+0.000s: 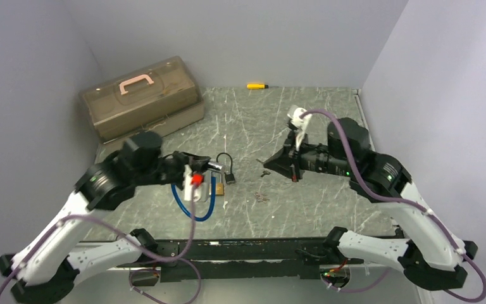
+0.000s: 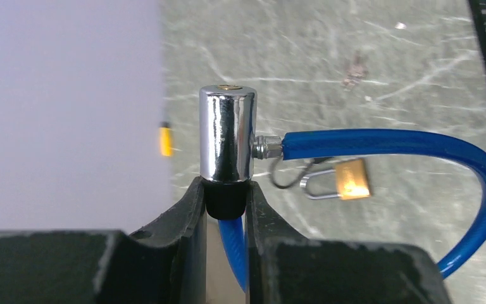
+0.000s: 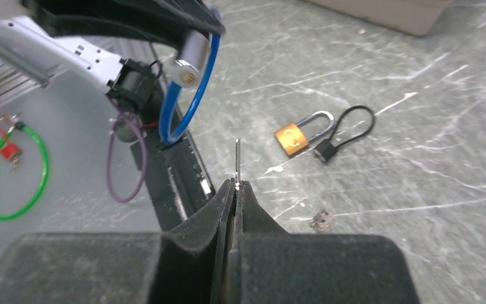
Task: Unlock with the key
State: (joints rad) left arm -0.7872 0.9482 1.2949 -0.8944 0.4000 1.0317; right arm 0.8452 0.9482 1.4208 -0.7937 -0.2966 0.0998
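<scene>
My left gripper is shut on the black base of a chrome lock cylinder with a blue cable loop. It holds the cable lock above the table, keyhole end toward the right arm. My right gripper is shut on a thin metal key, whose blade sticks out of the fingertips toward the chrome cylinder. In the top view the right gripper is well to the right of the lock, with a gap between them.
A brass padlock and a small black padlock lie on the table under the cable lock. Small key bits lie mid-table. A brown toolbox stands at the back left. A yellow screwdriver lies by the back wall.
</scene>
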